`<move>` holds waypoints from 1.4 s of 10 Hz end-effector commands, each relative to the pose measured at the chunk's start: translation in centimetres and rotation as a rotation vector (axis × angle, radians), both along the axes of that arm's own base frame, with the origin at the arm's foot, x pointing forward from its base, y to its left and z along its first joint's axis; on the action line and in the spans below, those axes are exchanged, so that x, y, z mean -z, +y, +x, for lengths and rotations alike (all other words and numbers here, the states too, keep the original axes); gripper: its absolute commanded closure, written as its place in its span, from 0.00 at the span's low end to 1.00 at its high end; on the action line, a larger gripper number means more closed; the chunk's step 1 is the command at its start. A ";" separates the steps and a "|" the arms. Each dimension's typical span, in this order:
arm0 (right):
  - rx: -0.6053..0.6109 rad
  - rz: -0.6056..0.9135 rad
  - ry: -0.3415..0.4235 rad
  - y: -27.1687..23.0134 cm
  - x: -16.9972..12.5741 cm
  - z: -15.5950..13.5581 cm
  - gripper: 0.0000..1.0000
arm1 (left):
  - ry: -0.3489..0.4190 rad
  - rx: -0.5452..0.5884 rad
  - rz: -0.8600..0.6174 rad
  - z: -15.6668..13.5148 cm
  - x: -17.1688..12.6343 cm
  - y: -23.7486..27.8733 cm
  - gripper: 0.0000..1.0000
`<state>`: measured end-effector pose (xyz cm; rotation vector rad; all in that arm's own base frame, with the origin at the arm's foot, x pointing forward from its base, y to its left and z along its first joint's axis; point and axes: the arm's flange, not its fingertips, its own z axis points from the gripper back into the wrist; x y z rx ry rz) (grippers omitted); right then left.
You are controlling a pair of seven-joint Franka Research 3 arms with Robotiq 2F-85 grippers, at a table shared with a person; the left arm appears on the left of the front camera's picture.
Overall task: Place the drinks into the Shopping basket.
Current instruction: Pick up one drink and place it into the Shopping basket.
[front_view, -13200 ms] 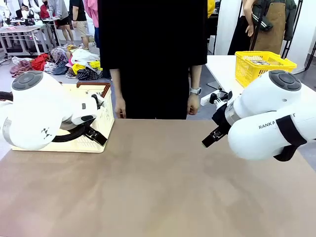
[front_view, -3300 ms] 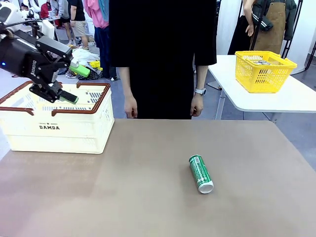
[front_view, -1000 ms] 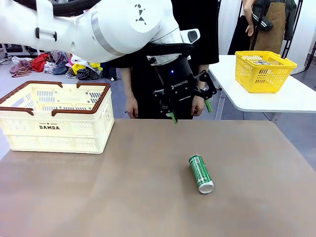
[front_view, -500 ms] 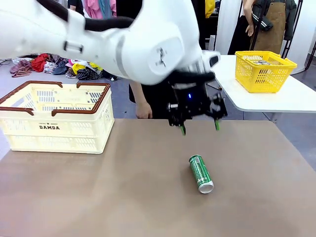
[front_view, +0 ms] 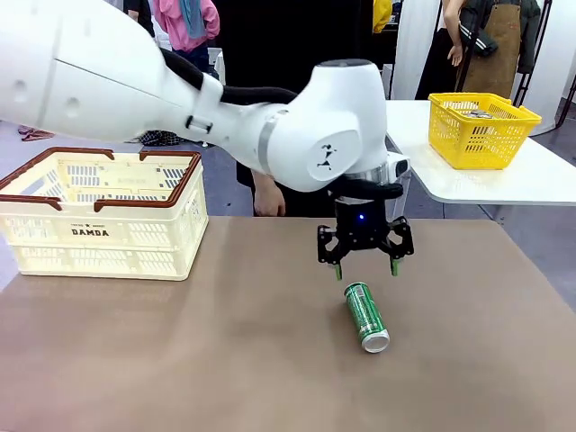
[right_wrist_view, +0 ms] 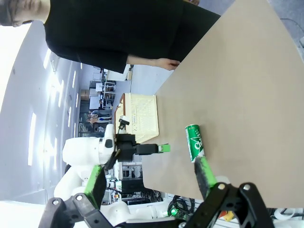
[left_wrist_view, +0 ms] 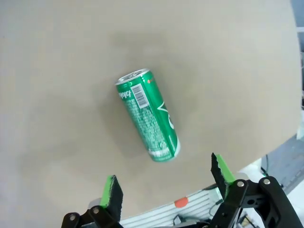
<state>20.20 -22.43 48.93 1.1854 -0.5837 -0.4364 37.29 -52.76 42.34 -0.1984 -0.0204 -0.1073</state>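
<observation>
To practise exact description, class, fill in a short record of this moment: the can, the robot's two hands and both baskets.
can: green can lying on its side on the brown table, right of the middle
left arm: left hand open, pointing down, just above the can, not touching it
right arm: right hand open, holding nothing
large basket: cream basket with a brown rim, at the table's far left corner
small basket: yellow basket on a separate white table behind
</observation>
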 end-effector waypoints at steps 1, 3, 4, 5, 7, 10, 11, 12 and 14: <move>-0.002 0.003 -0.038 -0.2 -0.1 0.2 0.00 | -0.018 -0.127 0.066 0.8 1.5 -2.5 0.00; -0.002 0.003 -0.038 -0.2 -0.1 0.2 0.00 | 0.016 -0.159 0.118 2.0 4.6 -3.2 0.00; -0.002 0.003 -0.038 -0.2 -0.1 0.2 0.00 | 0.052 -0.162 0.129 2.3 6.0 -3.4 0.00; -0.002 0.003 -0.038 -0.2 -0.1 0.2 0.00 | 0.078 -0.164 0.131 2.6 7.2 -3.6 0.00; -0.002 0.003 -0.038 -0.2 -0.1 0.2 0.00 | 0.102 -0.189 0.139 3.3 9.4 -3.8 0.00; -0.002 0.003 -0.038 -0.2 -0.1 0.2 0.00 | 0.095 -0.194 0.147 3.6 11.6 -3.9 0.00; -0.002 0.003 -0.038 -0.2 -0.1 0.2 0.00 | 0.081 -0.188 0.140 3.6 11.7 -3.9 0.26; -0.002 0.003 -0.038 -0.2 -0.1 0.2 0.00 | 0.075 -0.179 0.141 3.6 11.7 -4.0 0.84; -0.002 0.003 -0.038 -0.2 -0.1 0.2 0.00 | 0.077 -0.173 0.129 3.4 11.8 -3.9 1.00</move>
